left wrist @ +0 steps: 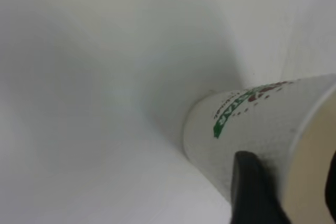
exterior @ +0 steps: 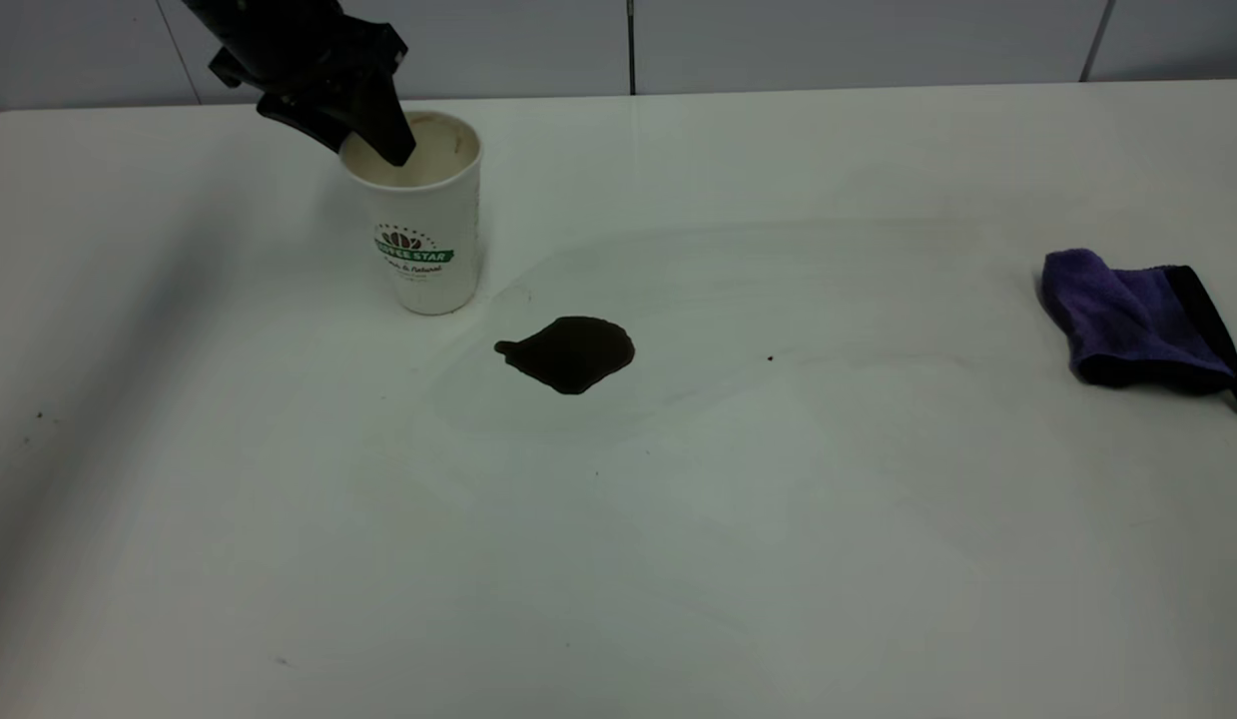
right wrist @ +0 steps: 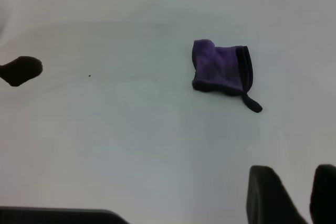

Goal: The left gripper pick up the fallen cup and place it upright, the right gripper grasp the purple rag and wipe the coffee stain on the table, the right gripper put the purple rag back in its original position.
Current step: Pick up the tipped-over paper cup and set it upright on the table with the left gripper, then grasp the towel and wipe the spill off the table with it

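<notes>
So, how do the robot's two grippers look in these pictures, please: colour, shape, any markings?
The left gripper is matte black, an angular block that narrows into tapered fingers with rounded tips; no lettering or cable shows on it. Of the right gripper, only two thick black fingers with rounded ends show, in its own wrist view. No markings are visible there either.

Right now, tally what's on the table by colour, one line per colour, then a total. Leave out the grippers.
White: 1, the cup, standing upright
Dark brown: 1, the coffee stain
Purple: 1, the purple rag
Total: 3
</notes>
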Tool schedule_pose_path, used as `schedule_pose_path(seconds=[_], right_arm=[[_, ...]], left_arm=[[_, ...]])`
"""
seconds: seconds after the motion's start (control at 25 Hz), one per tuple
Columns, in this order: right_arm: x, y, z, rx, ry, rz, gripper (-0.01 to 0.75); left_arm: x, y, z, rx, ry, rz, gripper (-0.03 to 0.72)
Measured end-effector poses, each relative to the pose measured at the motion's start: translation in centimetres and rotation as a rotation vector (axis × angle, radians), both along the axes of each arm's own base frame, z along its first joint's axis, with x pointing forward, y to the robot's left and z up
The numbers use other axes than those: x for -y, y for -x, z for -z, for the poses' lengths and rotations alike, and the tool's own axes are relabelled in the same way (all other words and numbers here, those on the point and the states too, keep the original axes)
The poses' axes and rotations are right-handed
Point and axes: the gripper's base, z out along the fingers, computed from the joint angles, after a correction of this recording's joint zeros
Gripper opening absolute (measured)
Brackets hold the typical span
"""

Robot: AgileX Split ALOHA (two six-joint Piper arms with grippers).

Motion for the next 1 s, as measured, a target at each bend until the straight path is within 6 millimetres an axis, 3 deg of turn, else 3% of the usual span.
schedule_pose_path(seconds=[0.16,0.24,0.4,0.64,0.84,1.0], right_arm=[[0.0,0.0,0.0,0.000,0.000,0.000,0.239],[0.0,0.0,0.0,0.000,0.000,0.000,0.239],[0.0,0.0,0.0,0.000,0.000,0.000,0.239],[0.0,0.0,0.0,0.000,0.000,0.000,0.239],[0.0,0.0,0.0,0.000,0.000,0.000,0.239],[0.0,0.0,0.0,0.000,0.000,0.000,0.239]], left_arm=[[0.0,-0.1,-3.9,0.037,0.011,0.024,0.675],[0.0,0.1,-6.7,0.062,0.019,0.043,0.712],[-0.3,1.6,-13.5,0.098,-0.001,0.095,0.701],[-1.6,5.8,-23.7,0.186,-0.067,0.023,0.623],[-2.7,9.3,-29.9,0.304,-0.097,-0.104,0.550],[-3.2,13.5,-32.1,0.311,-0.079,-0.145,0.537]])
